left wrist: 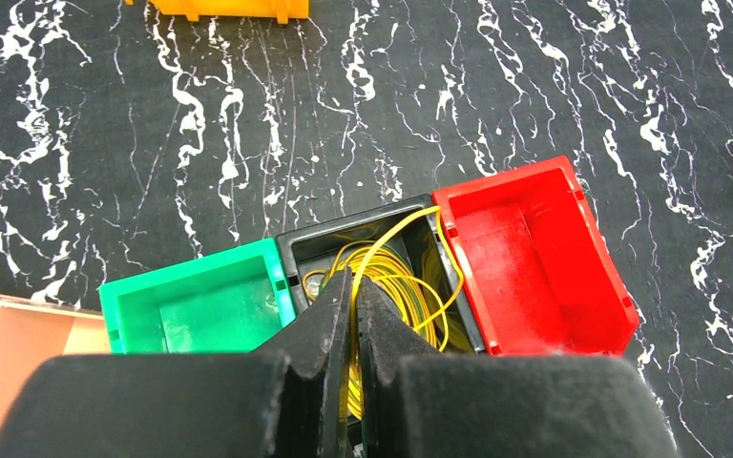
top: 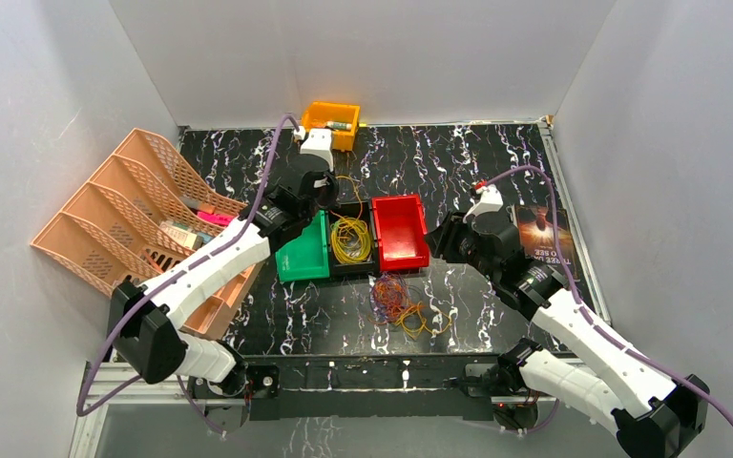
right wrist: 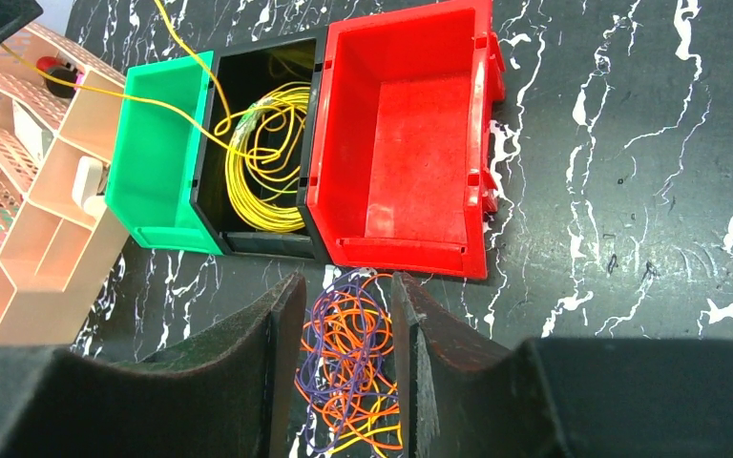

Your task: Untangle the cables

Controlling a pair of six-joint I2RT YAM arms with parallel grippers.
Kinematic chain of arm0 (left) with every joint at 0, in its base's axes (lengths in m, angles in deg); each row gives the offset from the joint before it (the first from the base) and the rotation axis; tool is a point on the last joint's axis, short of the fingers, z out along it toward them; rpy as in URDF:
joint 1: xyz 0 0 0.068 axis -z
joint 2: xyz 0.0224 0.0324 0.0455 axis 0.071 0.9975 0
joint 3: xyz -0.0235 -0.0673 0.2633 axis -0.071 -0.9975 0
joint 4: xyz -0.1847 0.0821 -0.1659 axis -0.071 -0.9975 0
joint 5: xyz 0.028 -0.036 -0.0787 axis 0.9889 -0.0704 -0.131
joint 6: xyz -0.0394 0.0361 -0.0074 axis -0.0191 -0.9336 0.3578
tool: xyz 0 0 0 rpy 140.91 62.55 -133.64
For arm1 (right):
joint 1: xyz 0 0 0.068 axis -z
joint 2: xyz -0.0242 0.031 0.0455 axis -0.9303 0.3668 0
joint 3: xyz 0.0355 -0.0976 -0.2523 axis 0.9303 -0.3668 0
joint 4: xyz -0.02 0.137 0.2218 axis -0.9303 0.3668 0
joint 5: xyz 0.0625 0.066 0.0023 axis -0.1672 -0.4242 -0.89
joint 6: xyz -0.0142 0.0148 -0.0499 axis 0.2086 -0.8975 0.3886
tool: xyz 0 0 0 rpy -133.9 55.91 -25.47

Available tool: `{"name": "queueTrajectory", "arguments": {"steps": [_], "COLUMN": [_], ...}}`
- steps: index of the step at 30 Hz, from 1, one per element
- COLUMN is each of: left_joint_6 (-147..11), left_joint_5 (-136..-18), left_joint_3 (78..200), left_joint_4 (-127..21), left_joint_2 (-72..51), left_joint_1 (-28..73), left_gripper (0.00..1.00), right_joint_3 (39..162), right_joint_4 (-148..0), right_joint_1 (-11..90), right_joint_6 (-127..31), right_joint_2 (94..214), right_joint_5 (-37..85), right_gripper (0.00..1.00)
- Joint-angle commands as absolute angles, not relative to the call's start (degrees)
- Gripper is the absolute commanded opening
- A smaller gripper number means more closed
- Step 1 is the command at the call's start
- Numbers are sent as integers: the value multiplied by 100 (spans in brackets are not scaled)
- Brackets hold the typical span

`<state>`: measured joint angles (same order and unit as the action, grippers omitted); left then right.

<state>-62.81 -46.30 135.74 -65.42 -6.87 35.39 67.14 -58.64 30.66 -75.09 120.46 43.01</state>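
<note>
- Yellow wire cable (left wrist: 403, 284): coiled in black plastic bin (left wrist: 298, 248), one strand pinched in closed left gripper (left wrist: 355, 284).
- Orange-and-purple wire tangle (right wrist: 348, 377): loose on black marbled table (right wrist: 630, 143), near right gripper (right wrist: 345, 284), fingers apart, empty.

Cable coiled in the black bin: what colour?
Yellow cable; the right wrist view shows it best.

The green bin (left wrist: 200, 305), black bin (left wrist: 339, 232) and red bin (left wrist: 525, 258) stand wall to wall, so nothing passes between them; the left gripper (left wrist: 355, 280), pinching a yellow cable (left wrist: 396, 234), hangs over the black bin; the peach rack (top: 105, 219) crowds the green bin's left; the red bin lies open from above; bare table (top: 477, 172) spreads beyond and right of it.
</note>
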Motion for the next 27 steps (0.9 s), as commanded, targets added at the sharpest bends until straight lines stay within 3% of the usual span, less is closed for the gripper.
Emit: {"name": "queueTrajectory", "arguments": {"steps": [1, 27], "left_joint_6": [-6209, -6161], "left_joint_5": [-4808, -5218], "left_joint_3": [13535, 14131], "left_joint_4": [-6390, -7267], "left_joint_2": [-579, 1355], "left_joint_1": [3504, 3504], "left_gripper": [0, 0], "right_joint_3": [6690, 6602], "right_joint_4": [-6043, -5878], "right_joint_1": [3101, 3104], "right_joint_6": [-7415, -7414], "right_joint_2": [12006, 11893], "right_joint_5": [4370, 4457], "right_gripper": [47, 49]}}
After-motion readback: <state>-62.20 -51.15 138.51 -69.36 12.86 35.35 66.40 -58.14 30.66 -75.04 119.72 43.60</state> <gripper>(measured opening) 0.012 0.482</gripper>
